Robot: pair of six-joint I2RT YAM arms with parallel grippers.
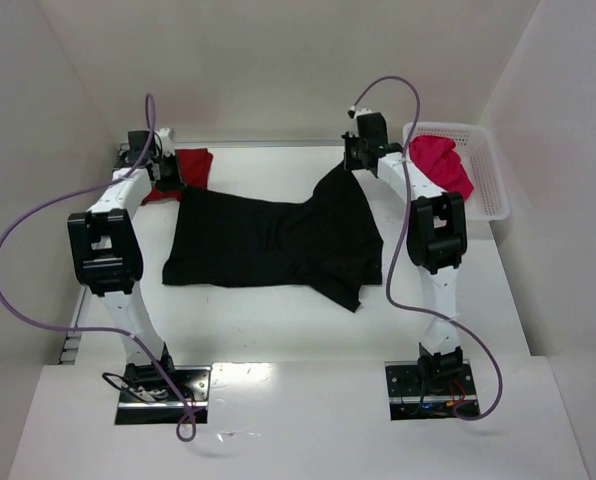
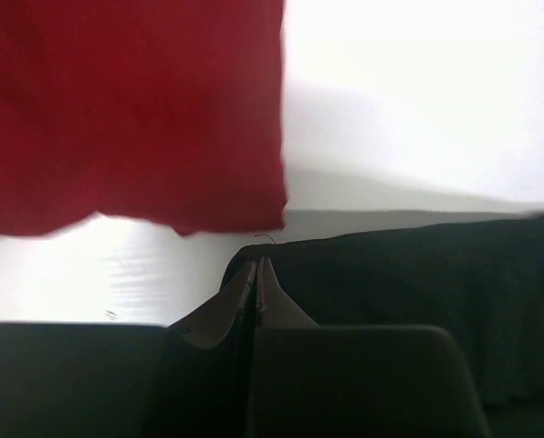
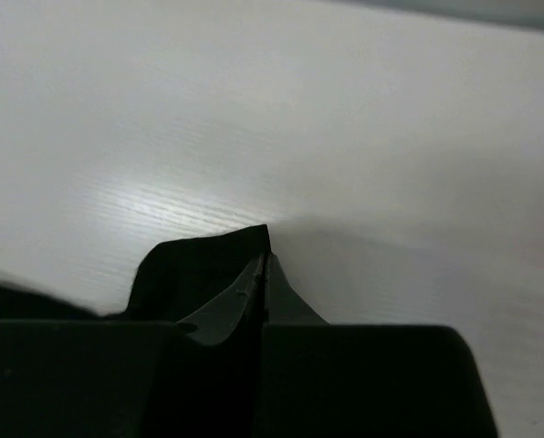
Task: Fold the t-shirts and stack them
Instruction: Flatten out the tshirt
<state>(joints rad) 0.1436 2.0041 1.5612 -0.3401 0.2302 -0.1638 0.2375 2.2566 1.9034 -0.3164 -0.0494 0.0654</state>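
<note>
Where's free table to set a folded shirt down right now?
Widest bare table: near strip between the black t-shirt and the arm bases. Smaller patch behind it, between the dark red t-shirt and the right hand. Crowded: far-left corner by left hand, and the basket side.

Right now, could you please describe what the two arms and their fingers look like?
The left arm and right arm both have white links joined by chunky black joint housings, and each stands on a dark base plate. A purple cable loops loosely along each arm. In the wrist views, the left fingers and right fingers are dark and taper to thin tips. No markings are readable.
</note>
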